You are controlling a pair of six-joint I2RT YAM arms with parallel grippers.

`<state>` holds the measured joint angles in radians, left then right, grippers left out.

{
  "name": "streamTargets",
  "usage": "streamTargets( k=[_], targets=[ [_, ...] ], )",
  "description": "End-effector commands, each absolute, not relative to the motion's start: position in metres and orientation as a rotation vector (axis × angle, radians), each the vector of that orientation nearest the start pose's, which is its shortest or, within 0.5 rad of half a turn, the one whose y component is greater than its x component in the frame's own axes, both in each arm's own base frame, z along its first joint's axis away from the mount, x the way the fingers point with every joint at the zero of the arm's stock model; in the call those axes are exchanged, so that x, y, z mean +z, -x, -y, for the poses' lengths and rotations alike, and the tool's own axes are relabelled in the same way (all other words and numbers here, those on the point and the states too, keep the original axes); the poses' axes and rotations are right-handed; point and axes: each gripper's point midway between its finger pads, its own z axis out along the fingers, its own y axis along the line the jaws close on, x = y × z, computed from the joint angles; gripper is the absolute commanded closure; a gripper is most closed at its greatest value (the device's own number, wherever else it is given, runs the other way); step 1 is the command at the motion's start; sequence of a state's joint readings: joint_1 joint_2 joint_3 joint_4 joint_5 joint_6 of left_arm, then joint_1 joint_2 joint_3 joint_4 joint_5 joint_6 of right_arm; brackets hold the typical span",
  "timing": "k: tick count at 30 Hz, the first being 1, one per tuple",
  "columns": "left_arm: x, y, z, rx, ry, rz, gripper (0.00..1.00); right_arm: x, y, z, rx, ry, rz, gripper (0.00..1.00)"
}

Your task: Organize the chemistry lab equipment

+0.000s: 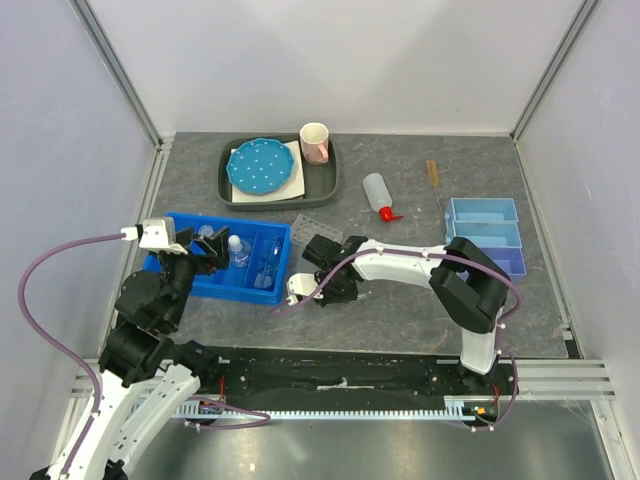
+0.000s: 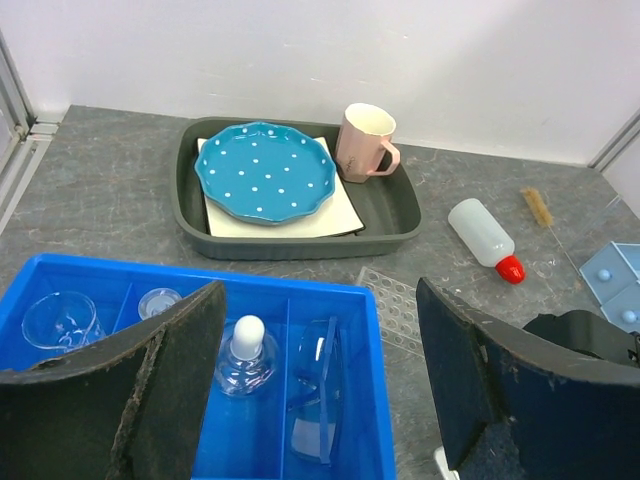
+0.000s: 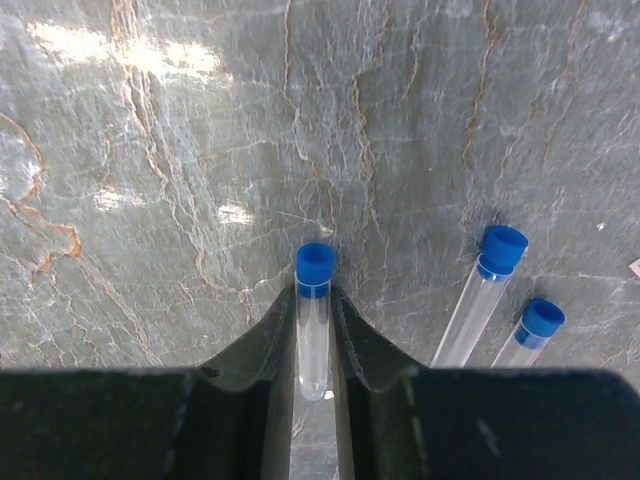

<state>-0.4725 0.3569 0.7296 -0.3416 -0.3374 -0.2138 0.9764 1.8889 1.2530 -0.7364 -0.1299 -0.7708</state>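
My left gripper (image 1: pixel 207 250) (image 2: pixel 320 305) is open and empty above the blue bin (image 1: pixel 190 222) (image 2: pixel 380 400). The bin holds a glass flask with a white stopper (image 2: pixel 243 352), clear goggles (image 2: pixel 320 400) and small glass beakers (image 2: pixel 60 320). My right gripper (image 1: pixel 320 288) (image 3: pixel 314 300) is shut on a blue-capped tube (image 3: pixel 313 330) low over the table. Two more blue-capped tubes (image 3: pixel 480 295) lie to its right. The clear tube rack (image 1: pixel 312 226) (image 2: pixel 395 305) lies flat beside the bin. The white red-nozzled squeeze bottle (image 1: pixel 378 193) (image 2: pixel 483 235) and the thin brown stick (image 1: pixel 432 172) (image 2: pixel 538 207) lie further back.
A dark tray (image 1: pixel 330 180) (image 2: pixel 390 215) at the back holds the blue dotted plate (image 1: pixel 262 166) (image 2: pixel 265 172) and the pink-and-white mug (image 1: pixel 314 142) (image 2: pixel 365 143). A light blue compartment tray (image 1: pixel 485 235) (image 2: pixel 610 275) stands at the right. Walls close in the table.
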Motion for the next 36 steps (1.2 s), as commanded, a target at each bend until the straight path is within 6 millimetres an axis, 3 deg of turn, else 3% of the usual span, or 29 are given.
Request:
streamTargets(
  k=[1, 6, 8, 10, 14, 18, 19, 20, 21, 22, 23, 24, 26, 27, 28, 34, 35, 36],
  targets=[
    [0.33, -0.22, 0.062, -0.315, 0.037, -1.496, 0.18, 0.013, -0.194, -0.288, 0.275, 2.235, -1.913, 0.78],
    [0.337, -0.213, 0.084, -0.407, -0.087, -1.449, 0.12, 0.046, -0.195, -0.304, 0.461, 2.099, -1.918, 0.81],
    [0.339, -0.21, 0.094, -0.452, -0.135, -1.427, 0.05, 0.059, -0.201, -0.303, 0.536, 2.009, -1.956, 0.82],
    [0.34, -0.207, 0.102, -0.49, -0.173, -1.405, 0.0, 0.081, -0.199, -0.308, 0.681, 1.915, -1.952, 0.82],
    [0.338, -0.206, 0.118, -0.553, -0.234, -1.404, 0.0, 0.131, -0.226, -0.301, 0.904, 1.584, -1.951, 0.82],
    [0.324, -0.208, 0.148, -0.683, -0.312, -1.474, 0.0, 0.18, -0.245, -0.277, 1.027, 1.235, -1.911, 0.81],
    [0.32, -0.204, 0.161, -0.758, -0.354, -1.493, 0.0, 0.189, -0.256, -0.264, 1.028, 1.136, -1.915, 0.81],
    [0.314, -0.207, 0.174, -0.849, -0.338, -1.533, 0.0, 0.214, -0.26, -0.262, 1.062, 1.04, -1.859, 0.81],
    [0.309, -0.201, 0.187, -0.939, -0.372, -1.548, 0.0, 0.21, -0.261, -0.255, 1.088, 0.967, -1.881, 0.81],
    [0.308, -0.199, 0.196, -1.042, -0.327, -1.582, 0.01, 0.224, -0.275, -0.246, 1.077, 0.894, -1.825, 0.81],
    [0.311, -0.204, 0.207, -1.105, -0.326, -1.566, 0.02, 0.236, -0.273, -0.241, 1.106, 0.847, -1.793, 0.81],
    [0.305, -0.2, 0.217, -1.181, -0.347, -1.581, 0.04, 0.233, -0.27, -0.237, 1.175, 0.736, -1.844, 0.81],
    [0.294, -0.208, 0.234, -1.27, -0.304, -1.65, 0.05, 0.249, -0.279, -0.228, 1.207, 0.651, -1.778, 0.81],
    [0.296, -0.208, 0.247, -1.294, -0.322, -1.651, 0.06, 0.247, -0.275, -0.226, 1.27, 0.581, -1.81, 0.81],
    [0.294, -0.209, 0.255, -1.292, -0.335, -1.667, 0.07, 0.255, -0.279, -0.223, 1.282, 0.557, -1.771, 0.81],
    [0.262, -0.223, 0.322, -1.269, -0.378, -1.84, 0.12, 0.257, -0.279, -0.218, 1.345, 0.456, -1.77, 0.82],
    [0.265, -0.224, 0.331, -1.273, -0.384, -1.839, 0.13, 0.256, -0.278, -0.218, 1.346, 0.446, -1.774, 0.81],
    [0.251, -0.229, 0.34, -1.258, -0.385, -1.883, 0.14, 0.257, -0.279, -0.216, 1.347, 0.436, -1.769, 0.82]
  ],
)
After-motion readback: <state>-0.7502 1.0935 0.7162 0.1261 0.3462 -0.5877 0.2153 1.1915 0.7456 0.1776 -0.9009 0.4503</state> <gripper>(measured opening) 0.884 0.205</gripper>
